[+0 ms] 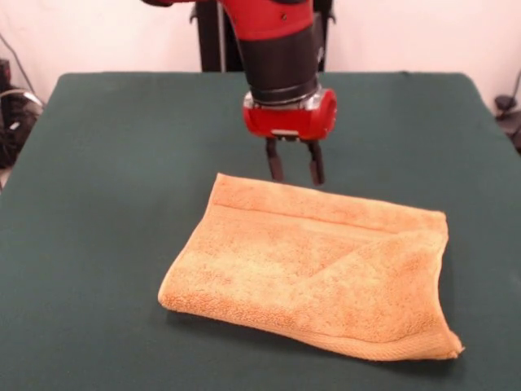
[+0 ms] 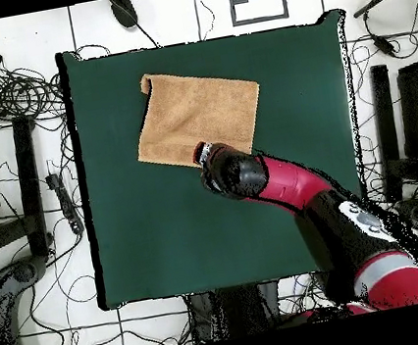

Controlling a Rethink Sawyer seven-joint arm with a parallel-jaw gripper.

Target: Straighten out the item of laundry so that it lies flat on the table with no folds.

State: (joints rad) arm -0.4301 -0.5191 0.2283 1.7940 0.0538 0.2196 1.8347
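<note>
The orange-tan towel [image 1: 317,265] lies folded over on the dark green table [image 1: 106,204], with a diagonal fold across its right half and a paler band along its far edge. It also shows in the overhead view [image 2: 198,113] near the table's [image 2: 163,228] far side. My gripper [image 1: 295,173] hangs from the red and black arm right at the towel's far edge, near the middle. Its two dark fingers [image 1: 275,166] stand apart and hold nothing. In the overhead view the wrist [image 2: 227,169] covers the towel's near edge.
The green cloth stretches widely to the left and behind the towel. Cables and stands [image 2: 1,98] lie on the floor around the table in the overhead view. The towel's near right corner [image 1: 452,350] lies close to the table's front edge.
</note>
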